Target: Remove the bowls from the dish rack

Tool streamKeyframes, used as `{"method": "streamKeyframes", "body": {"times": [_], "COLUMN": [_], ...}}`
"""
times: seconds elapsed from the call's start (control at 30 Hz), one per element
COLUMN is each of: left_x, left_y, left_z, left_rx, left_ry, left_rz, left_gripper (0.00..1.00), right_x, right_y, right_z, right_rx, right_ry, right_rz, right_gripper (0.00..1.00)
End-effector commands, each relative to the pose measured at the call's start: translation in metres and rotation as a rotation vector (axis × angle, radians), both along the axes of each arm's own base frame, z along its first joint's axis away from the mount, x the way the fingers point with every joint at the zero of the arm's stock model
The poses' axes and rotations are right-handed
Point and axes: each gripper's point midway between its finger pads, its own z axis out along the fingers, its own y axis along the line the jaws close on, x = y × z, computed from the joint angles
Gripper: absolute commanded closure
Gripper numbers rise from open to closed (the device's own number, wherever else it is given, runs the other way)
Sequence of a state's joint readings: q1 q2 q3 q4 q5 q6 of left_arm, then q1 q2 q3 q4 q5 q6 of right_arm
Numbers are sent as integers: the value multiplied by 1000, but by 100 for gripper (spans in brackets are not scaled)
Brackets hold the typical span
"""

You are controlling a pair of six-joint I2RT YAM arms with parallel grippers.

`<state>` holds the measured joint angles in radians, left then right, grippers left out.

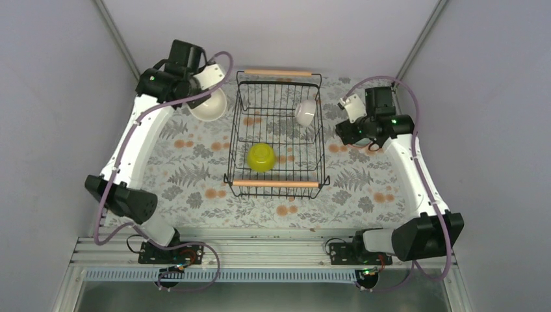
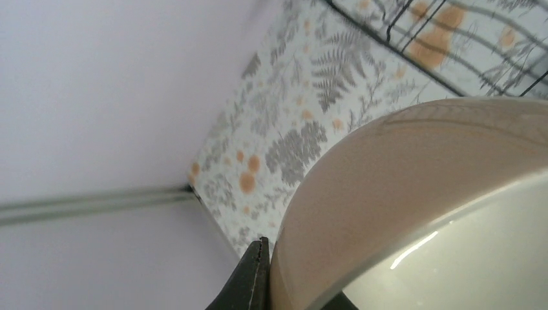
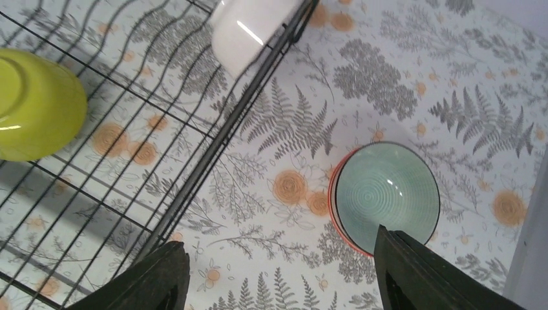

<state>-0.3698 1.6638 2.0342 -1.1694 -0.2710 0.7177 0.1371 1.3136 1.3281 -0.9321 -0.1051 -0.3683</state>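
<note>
The black wire dish rack [image 1: 323, 140] with two wooden handles stands mid-table. Inside it a yellow-green bowl [image 1: 261, 156] lies upside down near the front, and a white bowl [image 1: 305, 112] leans at the right side. My left gripper [image 1: 200, 91] is shut on the rim of a cream bowl [image 1: 211, 106], tilted, left of the rack's far corner; the left wrist view shows the gripper [image 2: 284, 290] on the bowl's wall [image 2: 420, 187]. My right gripper [image 3: 281, 252] is open and empty above the table right of the rack [image 3: 220, 148], beside a teal bowl [image 3: 381, 187] with a red outside.
The floral cloth [image 1: 188, 175] covers the table. Grey walls close in at the left, right and back. In the right wrist view the yellow-green bowl [image 3: 39, 106] and the white bowl [image 3: 249, 29] show inside the rack.
</note>
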Motion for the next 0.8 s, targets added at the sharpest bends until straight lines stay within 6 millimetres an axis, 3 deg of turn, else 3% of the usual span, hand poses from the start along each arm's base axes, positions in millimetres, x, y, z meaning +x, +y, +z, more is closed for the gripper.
{"method": "streamKeyframes", "body": {"times": [0.0,0.27,0.4,0.77], "left_x": [4,-1,5,9], "left_y": [22,55,60,74], "left_z": [-34,-126,-151,-216], "left_rx": [-52,-72,-93,-112], "left_ry": [14,180,244,469], "left_rz": [10,31,21,-16], "left_gripper": [98,98,98,98], "right_x": [3,2,1,-3], "right_y": [22,68,100,172], "right_z": [28,39,36,-7], "right_rx": [60,75,52,-35], "right_ry": [-56,-14,0,71], "right_rz": [95,282,371,549], "right_gripper": [30,22,20,13]}}
